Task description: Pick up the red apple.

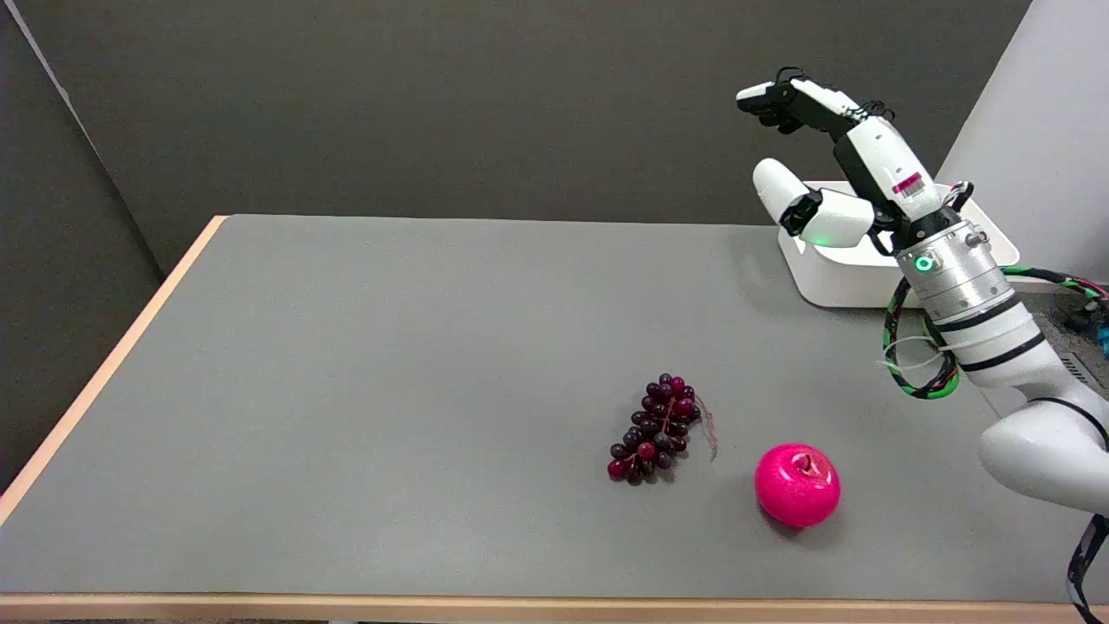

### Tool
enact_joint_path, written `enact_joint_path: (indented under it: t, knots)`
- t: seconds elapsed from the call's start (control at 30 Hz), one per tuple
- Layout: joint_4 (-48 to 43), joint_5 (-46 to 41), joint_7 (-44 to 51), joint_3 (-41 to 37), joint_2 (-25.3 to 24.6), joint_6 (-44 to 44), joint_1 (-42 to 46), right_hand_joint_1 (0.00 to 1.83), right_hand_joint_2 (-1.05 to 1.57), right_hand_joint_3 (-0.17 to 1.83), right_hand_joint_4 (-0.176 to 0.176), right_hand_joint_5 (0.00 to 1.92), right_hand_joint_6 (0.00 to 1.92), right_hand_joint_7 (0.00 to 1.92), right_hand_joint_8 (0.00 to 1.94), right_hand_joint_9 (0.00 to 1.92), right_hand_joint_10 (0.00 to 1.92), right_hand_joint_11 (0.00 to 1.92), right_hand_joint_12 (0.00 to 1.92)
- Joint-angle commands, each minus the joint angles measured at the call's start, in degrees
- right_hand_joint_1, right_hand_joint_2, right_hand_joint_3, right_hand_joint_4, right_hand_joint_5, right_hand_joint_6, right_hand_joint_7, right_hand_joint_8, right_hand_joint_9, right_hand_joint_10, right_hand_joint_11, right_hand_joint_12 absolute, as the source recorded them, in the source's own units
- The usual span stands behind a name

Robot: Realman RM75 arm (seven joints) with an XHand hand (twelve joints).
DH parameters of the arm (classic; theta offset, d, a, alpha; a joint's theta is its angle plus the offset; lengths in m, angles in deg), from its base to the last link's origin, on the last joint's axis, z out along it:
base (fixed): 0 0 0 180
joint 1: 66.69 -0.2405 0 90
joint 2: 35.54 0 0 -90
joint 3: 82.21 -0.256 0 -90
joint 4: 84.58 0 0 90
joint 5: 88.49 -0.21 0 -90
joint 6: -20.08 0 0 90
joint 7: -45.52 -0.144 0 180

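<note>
The red apple [797, 497] sits untouched on the table's [390, 347] near side, just right of the grapes [658, 429], so I judge my empty, spread right hand [845, 165], raised far beyond it, must next descend.

- Bench [390, 364]: grey top with a pale wood-coloured edging visible along the left and near edges. The surface is matt and uniform in tone.
- Bunch of grapes [656, 429]: dark purple-red, lying flat on the bench, right of centre and toward the near edge. A thin reddish stem trails from its right side. It touches nothing else on the bench.
- White tray [832, 282]: a shallow container with rounded corners, standing at the bench's far right corner. Its contents cannot be made out.
- Dark grey wall panels [485, 104]: behind the far edge and along the left side.
- Light grey panel [1040, 130]: upright, beyond the far right corner.
</note>
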Motion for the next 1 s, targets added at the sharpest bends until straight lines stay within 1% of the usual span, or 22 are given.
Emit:
enact_joint_path:
  t: [0.03, 0.1, 0.13, 0.2, 0.23, 0.3, 0.4, 0.47, 0.53, 0.6, 0.7, 0.87, 0.93, 1.0]
  knots:
    - [-3.2, 3.6, 0.2, -6.6, 1.0, 5.4, 5.2, 0.32, 0.72, 0.99, 0.099, 0.36, 0.70, 0.44, 0.49, 0.38, 0.85, 0.24, 1.33]
    - [-3.9, 5.6, 0.2, -8.7, 1.2, 9.2, 6.0, 0.32, 0.72, 0.99, 0.099, 0.36, 0.70, 0.44, 0.49, 0.38, 0.85, 0.24, 1.33]
    - [-4.5, 7.0, 0.2, -10.6, 1.4, 12.5, 7.0, 0.32, 0.71, 0.99, 0.098, 0.36, 0.69, 0.44, 0.49, 0.38, 0.85, 0.24, 1.33]
    - [-5.5, 9.2, 0.3, -13.7, 1.5, 16.4, 9.2, 0.35, 0.74, 0.91, 0.096, 0.35, 0.69, 0.45, 0.47, 0.38, 0.88, 0.24, 1.34]
    - [-6.4, 10.6, 0.4, -16.1, 1.4, 18.4, 11.1, 0.37, 0.75, 0.88, 0.097, 0.35, 0.68, 0.46, 0.46, 0.37, 0.89, 0.24, 1.35]
    - [-7.8, 12.0, 0.4, -20.4, 0.8, 20.9, 14.9, 0.38, 0.73, 0.89, 0.100, 0.35, 0.68, 0.47, 0.47, 0.38, 0.89, 0.25, 1.35]
    - [-11.0, 12.5, 0.6, -28.2, -1.7, 23.5, 23.5, 0.38, 0.71, 0.89, 0.104, 0.35, 0.69, 0.48, 0.49, 0.38, 0.90, 0.25, 1.36]
    - [-13.7, 12.5, 0.6, -34.7, -4.5, 24.9, 29.2, 0.37, 0.70, 0.89, 0.110, 0.36, 0.70, 0.48, 0.49, 0.38, 0.90, 0.25, 1.36]
    - [-15.5, 12.8, 0.6, -39.3, -7.3, 25.8, 33.2, 0.36, 0.69, 0.89, 0.117, 0.36, 0.71, 0.48, 0.50, 0.39, 0.90, 0.25, 1.36]
    - [-15.9, 11.5, 0.1, -41.4, -8.5, 24.4, 37.3, 0.35, 0.68, 0.89, 0.125, 0.36, 0.72, 0.49, 0.50, 0.39, 0.90, 0.25, 1.35]
    - [-14.7, 9.8, 0.6, -40.8, -8.7, 21.1, 40.2, 0.35, 0.68, 0.89, 0.133, 0.36, 0.74, 0.49, 0.51, 0.39, 0.90, 0.25, 1.35]
    - [-14.6, 11.2, 0.2, -38.5, -9.8, 17.6, 41.9, 0.35, 0.67, 0.89, 0.135, 0.36, 0.74, 0.49, 0.52, 0.40, 0.90, 0.25, 1.35]
    - [-14.0, 12.0, 0.0, -36.2, -10.2, 13.1, 42.3, 0.35, 0.67, 0.89, 0.135, 0.36, 0.75, 0.49, 0.52, 0.40, 0.91, 0.26, 1.36]
    - [-13.5, 12.0, -0.5, -33.4, -10.5, 8.3, 42.8, 0.36, 0.63, 0.97, 0.150, 0.40, 0.80, 0.50, 0.58, 0.43, 0.87, 0.28, 1.34]
